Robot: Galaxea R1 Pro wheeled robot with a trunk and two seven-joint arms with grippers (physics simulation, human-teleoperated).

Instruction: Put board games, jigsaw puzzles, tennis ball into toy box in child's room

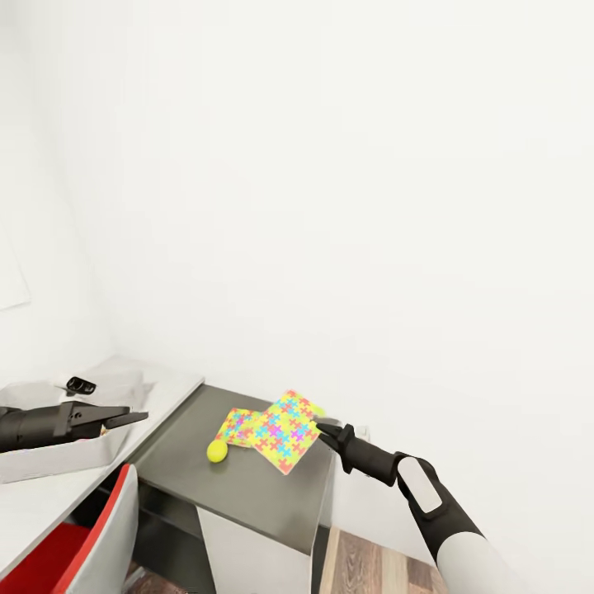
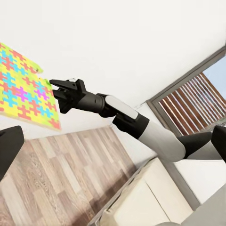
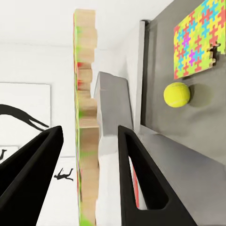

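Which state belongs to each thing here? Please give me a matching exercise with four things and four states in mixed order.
Things:
1. tennis ball
2. puzzle at the right tool
3. puzzle beside the ball
4. left tool

States:
a. lying flat on the dark table
b. yellow and round
c. raised off the table, gripped by its edge
d. open, by the light grey box

Pairs: 1-b, 2-c, 3-a, 4-d

Tennis ball (image 1: 217,450) on table (image 1: 206,487), just left of flat puzzle (image 1: 239,426).
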